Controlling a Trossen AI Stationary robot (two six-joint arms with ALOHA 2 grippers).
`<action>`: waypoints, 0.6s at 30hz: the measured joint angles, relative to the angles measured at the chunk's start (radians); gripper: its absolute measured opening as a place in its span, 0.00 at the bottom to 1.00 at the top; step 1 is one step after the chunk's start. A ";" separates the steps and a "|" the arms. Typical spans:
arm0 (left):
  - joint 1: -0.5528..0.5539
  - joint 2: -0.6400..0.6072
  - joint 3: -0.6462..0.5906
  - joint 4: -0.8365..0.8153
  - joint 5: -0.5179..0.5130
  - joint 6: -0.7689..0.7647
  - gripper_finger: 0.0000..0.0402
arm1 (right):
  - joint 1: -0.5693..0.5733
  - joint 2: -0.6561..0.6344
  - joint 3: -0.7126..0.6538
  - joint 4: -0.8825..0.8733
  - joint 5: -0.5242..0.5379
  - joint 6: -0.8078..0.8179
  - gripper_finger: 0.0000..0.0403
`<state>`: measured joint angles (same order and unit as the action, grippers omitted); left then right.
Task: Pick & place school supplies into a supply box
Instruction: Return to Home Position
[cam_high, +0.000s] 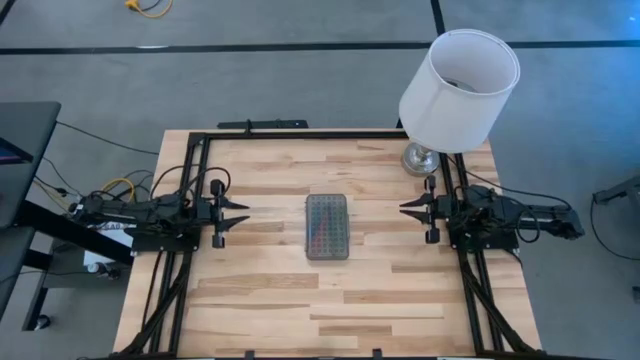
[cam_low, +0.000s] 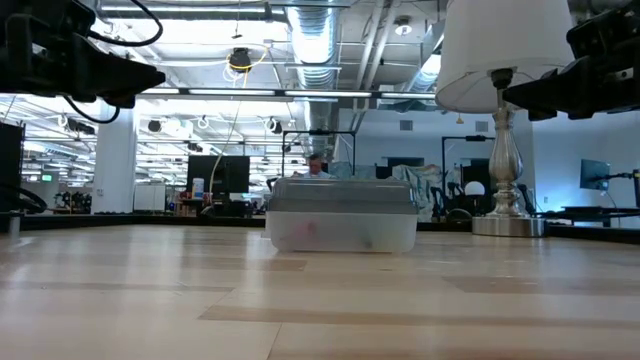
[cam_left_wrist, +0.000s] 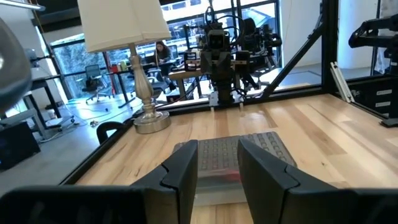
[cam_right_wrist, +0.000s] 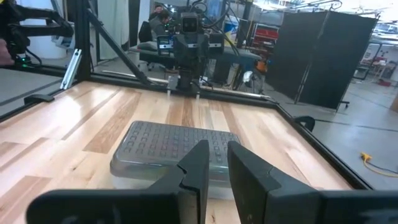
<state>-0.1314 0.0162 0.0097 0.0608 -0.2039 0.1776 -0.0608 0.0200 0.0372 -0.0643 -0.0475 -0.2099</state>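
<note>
The supply box (cam_high: 327, 226) lies lid-up and shut in the middle of the worktop (cam_high: 270, 290). The left gripper (cam_high: 242, 214) hovers at one side and the right gripper (cam_high: 405, 209) opposite, both with fingers parted and holding nothing.

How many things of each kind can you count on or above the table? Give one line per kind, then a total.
Supply box: 1
Lamp: 1
Grippers: 2, the left gripper and the right gripper
Total: 4

No text, label or number is readable.
</note>
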 joint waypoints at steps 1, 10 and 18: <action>0.000 0.000 0.000 0.000 0.000 0.000 0.27 | 0.000 0.000 0.000 0.000 0.000 0.000 0.13; 0.000 0.000 0.000 -0.001 -0.001 0.003 0.27 | 0.001 0.000 0.000 -0.001 0.000 0.000 0.13; 0.000 0.000 0.000 -0.001 -0.001 0.002 0.27 | 0.001 0.000 0.000 -0.001 0.000 0.000 0.13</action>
<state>-0.1314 0.0162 0.0097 0.0597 -0.2050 0.1792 -0.0597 0.0200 0.0373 -0.0654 -0.0475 -0.2096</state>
